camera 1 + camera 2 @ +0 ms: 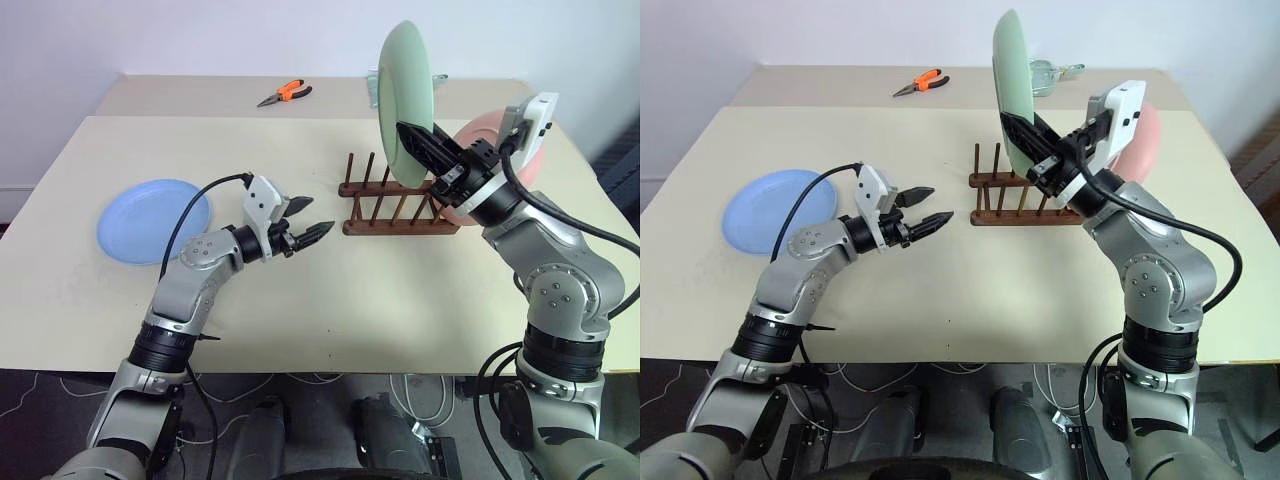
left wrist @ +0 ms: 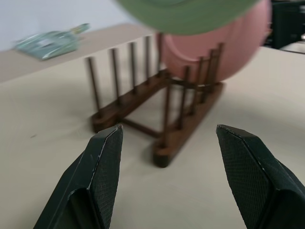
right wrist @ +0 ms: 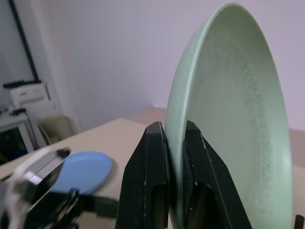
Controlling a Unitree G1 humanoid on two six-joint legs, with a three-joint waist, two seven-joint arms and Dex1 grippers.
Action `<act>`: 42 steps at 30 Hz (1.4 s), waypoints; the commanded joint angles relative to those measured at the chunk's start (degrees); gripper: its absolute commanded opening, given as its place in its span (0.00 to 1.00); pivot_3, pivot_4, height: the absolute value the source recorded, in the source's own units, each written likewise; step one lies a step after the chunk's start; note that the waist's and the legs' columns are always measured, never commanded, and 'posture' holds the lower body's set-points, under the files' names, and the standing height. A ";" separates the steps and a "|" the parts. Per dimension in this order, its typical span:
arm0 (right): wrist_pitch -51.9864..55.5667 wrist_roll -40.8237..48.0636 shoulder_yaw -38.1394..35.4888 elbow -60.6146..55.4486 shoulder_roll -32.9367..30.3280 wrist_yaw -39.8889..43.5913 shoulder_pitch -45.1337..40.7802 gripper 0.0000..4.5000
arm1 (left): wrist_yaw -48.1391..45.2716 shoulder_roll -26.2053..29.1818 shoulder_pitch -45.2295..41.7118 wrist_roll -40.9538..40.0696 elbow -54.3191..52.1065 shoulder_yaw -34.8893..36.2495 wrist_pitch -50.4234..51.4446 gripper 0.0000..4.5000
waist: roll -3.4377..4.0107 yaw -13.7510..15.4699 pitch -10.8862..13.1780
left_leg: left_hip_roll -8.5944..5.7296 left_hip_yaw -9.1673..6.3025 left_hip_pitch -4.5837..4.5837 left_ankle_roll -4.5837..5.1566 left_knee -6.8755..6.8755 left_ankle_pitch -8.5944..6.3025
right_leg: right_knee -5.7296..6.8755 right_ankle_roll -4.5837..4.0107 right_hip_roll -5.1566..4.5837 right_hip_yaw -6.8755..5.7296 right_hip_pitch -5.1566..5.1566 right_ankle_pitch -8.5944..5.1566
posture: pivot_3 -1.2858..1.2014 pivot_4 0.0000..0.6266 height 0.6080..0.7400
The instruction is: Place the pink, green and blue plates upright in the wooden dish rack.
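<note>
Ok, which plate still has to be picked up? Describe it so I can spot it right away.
Look at the beige table, on the robot's left side, well away from the wooden dish rack. The blue plate lies flat there by itself, while the pink plate stands in the rack and the green plate is held in the air.

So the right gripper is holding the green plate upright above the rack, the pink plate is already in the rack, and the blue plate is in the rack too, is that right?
Not quite: the blue plate is not in the wooden dish rack; it lies flat on the table near the left gripper's side, as the left eye view shows. The rest holds: the right gripper grips the green plate upright above the rack, and the pink plate stands in it.
</note>
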 commanded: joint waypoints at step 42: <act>-23.38 -32.36 23.98 -1.65 -9.92 9.51 -4.55 0.99 | 49.76 -3.14 -3.16 8.30 10.28 36.48 11.83 1.00 | 0.01 -1.56 -0.02 | 0.03 -0.02 0.04 0.03 0.03 0.02 | 0.24 0.03 0.02 0.01 -0.12 0.01 | 0.52 0.24 1.00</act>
